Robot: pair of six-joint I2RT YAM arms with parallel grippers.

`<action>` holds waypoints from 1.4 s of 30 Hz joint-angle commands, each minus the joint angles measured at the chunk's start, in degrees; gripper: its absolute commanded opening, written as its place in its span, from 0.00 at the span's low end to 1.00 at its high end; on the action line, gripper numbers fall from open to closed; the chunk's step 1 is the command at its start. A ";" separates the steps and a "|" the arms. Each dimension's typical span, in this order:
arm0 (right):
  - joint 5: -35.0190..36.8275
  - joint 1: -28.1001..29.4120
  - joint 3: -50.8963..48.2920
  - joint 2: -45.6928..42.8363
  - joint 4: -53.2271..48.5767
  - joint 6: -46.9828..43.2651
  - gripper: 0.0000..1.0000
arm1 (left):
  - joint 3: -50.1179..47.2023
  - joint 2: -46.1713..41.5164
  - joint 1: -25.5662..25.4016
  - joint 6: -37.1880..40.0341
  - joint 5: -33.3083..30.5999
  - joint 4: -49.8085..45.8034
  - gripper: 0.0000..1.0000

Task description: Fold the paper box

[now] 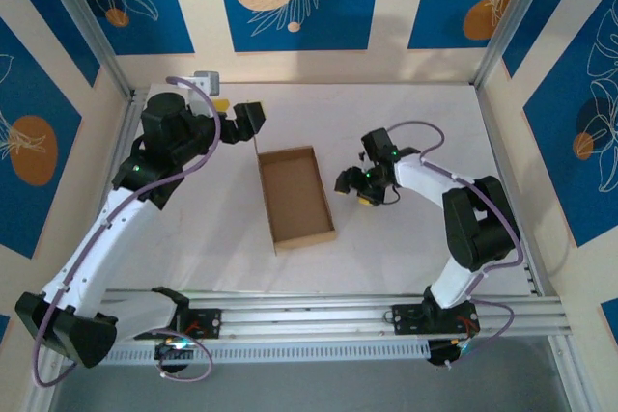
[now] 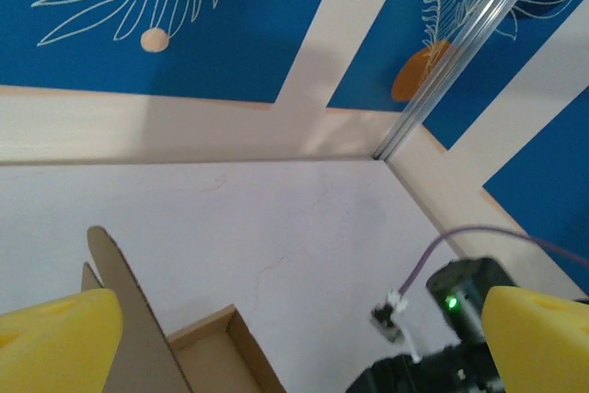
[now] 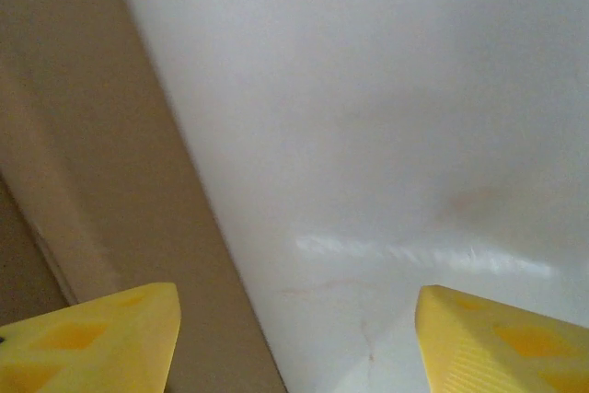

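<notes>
The paper box [image 1: 295, 196] is found mid-counter [image 1: 415, 113] as an open tray, with its long axis running from the near edge to the far edge. The right claw [image 1: 344, 181], spread and empty, is placed just beside the right long wall. The left claw [image 1: 249, 123], spread wide and empty, is held by the far left corner, beside an upright flap [image 2: 124, 319]. The right is clearly nearer.

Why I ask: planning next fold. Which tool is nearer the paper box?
Right: right tool beside the paper box, at its right wall; left tool beyond its far left corner.
</notes>
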 commanded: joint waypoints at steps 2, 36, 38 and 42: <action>9.39 4.82 7.21 1.61 5.15 -23.68 0.71 | -5.34 -5.84 0.04 1.30 -6.88 -1.96 1.00; 7.08 6.62 56.92 43.65 -14.77 -51.47 0.45 | -23.45 -23.15 -1.94 -1.59 -25.37 -4.48 1.00; 8.60 6.35 54.96 42.07 -16.10 -49.43 0.39 | -23.76 -23.42 -1.92 -2.08 -25.66 -4.20 1.00; 12.61 5.80 44.81 36.22 -13.13 -44.36 0.29 | -24.23 -24.29 -1.94 -2.31 -27.01 -4.43 1.00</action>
